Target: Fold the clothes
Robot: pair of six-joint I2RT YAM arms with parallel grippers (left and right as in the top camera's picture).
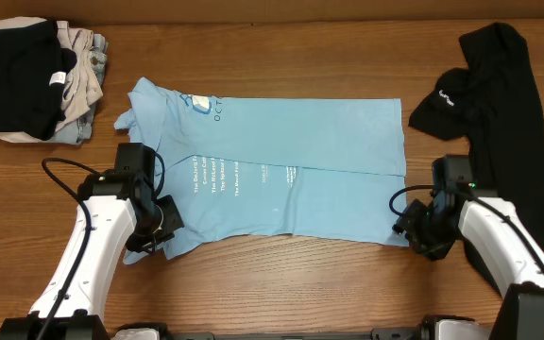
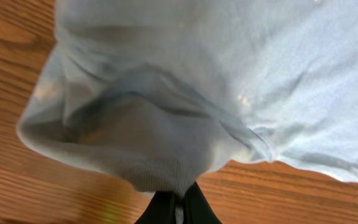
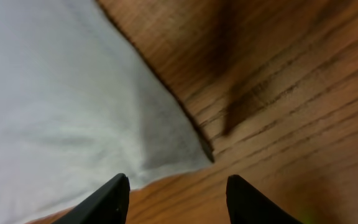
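One light blue T-shirt (image 1: 281,170) lies in the middle of the bench (image 1: 281,293) and looks only partly folded. The left fingers (image 2: 176,205) pinch tight on its near left corner. The right fingers (image 1: 414,227) are wide apart, holding nothing, just by the near right corner. The black shirt (image 1: 494,104) at the right is not folded yet. Bare bench lies in front

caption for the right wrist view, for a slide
Right gripper, open, poised at the corner of the light blue T-shirt on the brown wooden table
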